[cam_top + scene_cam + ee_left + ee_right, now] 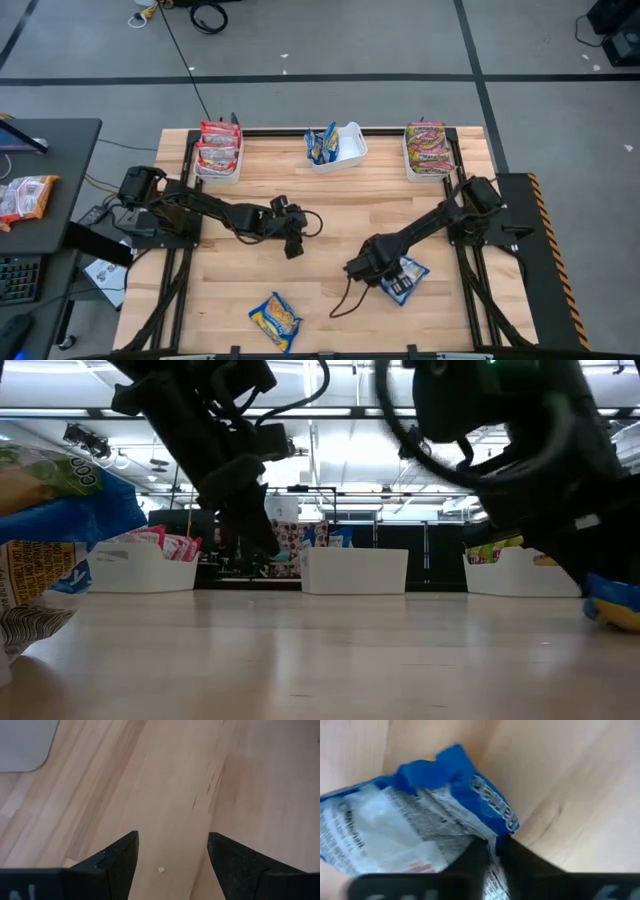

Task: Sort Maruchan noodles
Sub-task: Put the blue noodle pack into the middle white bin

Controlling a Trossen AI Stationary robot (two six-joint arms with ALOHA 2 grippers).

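A blue-yellow noodle packet (408, 281) lies printed back up under my right gripper (384, 277), which is shut on it near the table's right near part. A second blue-yellow packet (275, 320) lies flat by the near edge and looms at the left of the low view (45, 550). My left gripper (293, 238) hovers open over bare wood at the table's middle (172, 855). Along the far edge, red packets fill the left bin (218, 150), blue ones stand in the middle bin (337, 147), and red-green ones sit in the right bin (428, 150). My right gripper (492, 851) pinches the packet between its two fingers at the blue crimped end seam (496, 822), coming from above and slanting down. The rest of the packet spreads away from the fingers, low over the wood (615, 608). I cannot tell whether it is lifted clear.
A black cable (340, 300) loops in the air beside the right gripper. Bare wood lies between the two arms and in front of the bins. Left of the table, a dark desk (50, 150) holds another packet (25, 197).
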